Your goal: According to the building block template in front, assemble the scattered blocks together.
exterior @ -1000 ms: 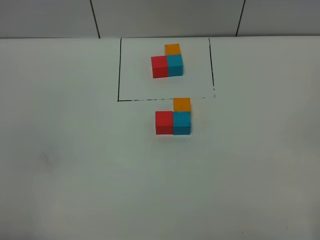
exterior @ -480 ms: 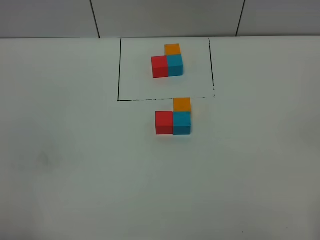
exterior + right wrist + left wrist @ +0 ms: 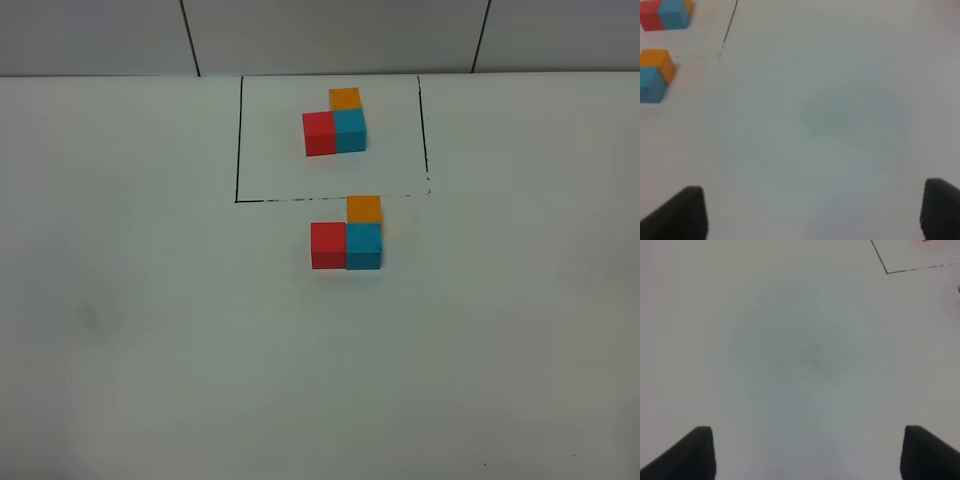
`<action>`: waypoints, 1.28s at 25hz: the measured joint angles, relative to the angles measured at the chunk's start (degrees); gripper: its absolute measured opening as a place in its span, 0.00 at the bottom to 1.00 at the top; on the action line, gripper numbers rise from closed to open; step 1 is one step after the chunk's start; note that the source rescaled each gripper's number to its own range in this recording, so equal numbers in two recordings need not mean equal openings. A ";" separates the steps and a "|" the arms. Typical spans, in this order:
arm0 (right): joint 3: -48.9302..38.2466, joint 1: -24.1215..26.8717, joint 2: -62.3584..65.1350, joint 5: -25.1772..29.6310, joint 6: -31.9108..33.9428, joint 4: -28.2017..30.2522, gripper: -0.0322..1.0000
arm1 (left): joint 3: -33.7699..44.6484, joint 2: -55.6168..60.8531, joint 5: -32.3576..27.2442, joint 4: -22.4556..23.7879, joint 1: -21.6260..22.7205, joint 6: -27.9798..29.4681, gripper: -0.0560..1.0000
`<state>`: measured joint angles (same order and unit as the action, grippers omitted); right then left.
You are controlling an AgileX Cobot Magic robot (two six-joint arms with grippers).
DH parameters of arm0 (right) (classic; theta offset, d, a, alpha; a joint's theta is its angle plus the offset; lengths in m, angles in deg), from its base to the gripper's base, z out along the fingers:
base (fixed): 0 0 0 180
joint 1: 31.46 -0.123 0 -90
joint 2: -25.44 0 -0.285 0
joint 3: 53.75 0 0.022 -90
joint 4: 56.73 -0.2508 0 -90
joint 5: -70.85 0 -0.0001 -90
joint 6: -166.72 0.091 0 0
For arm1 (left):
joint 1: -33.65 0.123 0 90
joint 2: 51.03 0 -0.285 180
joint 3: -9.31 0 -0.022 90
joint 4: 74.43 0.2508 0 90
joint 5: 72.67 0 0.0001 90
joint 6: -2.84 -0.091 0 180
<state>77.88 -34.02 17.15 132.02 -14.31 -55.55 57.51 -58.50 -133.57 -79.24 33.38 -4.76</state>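
Template (image 3: 335,125) seen at far side of white table (image 3: 150,330), inside black drawn frame (image 3: 238,140): red, cyan, orange cubes in an L. Just outside frame's near edge, loose red cube (image 3: 328,246), cyan cube (image 3: 364,246), orange cube (image 3: 364,209) are joined, touching, same L. Left gripper (image 3: 807,450) and right gripper (image 3: 812,212): fingers spread wide, nothing held, over bare table.
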 joint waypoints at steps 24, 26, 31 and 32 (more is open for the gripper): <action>0.00 0.00 0.00 0.00 0.00 0.00 0.74 | 0.00 0.00 0.00 0.00 0.00 0.00 0.72; 0.00 0.00 0.00 0.00 0.00 0.00 0.74 | 0.00 0.00 0.00 0.00 0.00 0.00 0.72; 0.00 0.00 0.00 0.00 0.00 0.00 0.74 | 0.00 0.00 0.00 0.00 0.00 0.00 0.72; 0.00 0.00 0.00 0.00 0.00 0.00 0.74 | 0.00 0.00 0.00 0.00 0.00 0.00 0.72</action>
<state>77.88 -34.02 17.15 132.02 -14.31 -55.55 57.51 -58.50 -133.57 -79.24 33.38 -4.76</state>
